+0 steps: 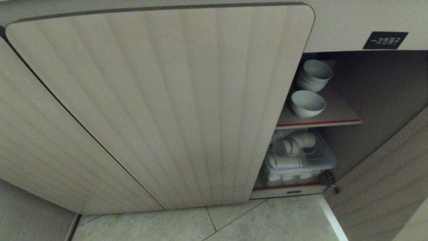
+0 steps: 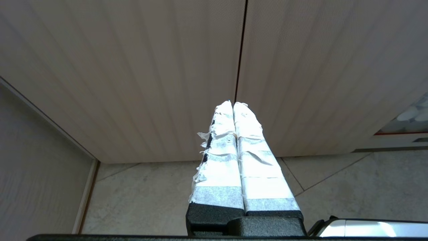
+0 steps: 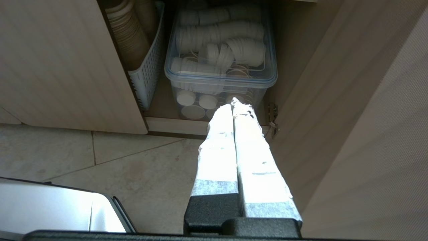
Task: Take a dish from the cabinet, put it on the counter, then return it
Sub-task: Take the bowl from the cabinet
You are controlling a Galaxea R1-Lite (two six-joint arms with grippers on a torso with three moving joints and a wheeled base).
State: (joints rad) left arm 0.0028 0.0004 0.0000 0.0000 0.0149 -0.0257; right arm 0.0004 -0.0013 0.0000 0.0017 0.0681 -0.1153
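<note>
Although the cabinet [image 1: 160, 100] stood partly open, nothing had begun: white bowls [image 1: 307, 103] sat on its shelf [image 1: 334, 117], both left gripper [image 2: 233, 103] and right gripper [image 3: 234, 102] closed, empty, low.

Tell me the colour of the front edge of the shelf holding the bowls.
Red: a thin strip along the shelf's front edge, below the white bowls. The head view shows it best.

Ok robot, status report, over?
Left gripper shut, right gripper shut, both empty. White bowls on cabinet shelf, untouched. Left door half covers the opening.
</note>
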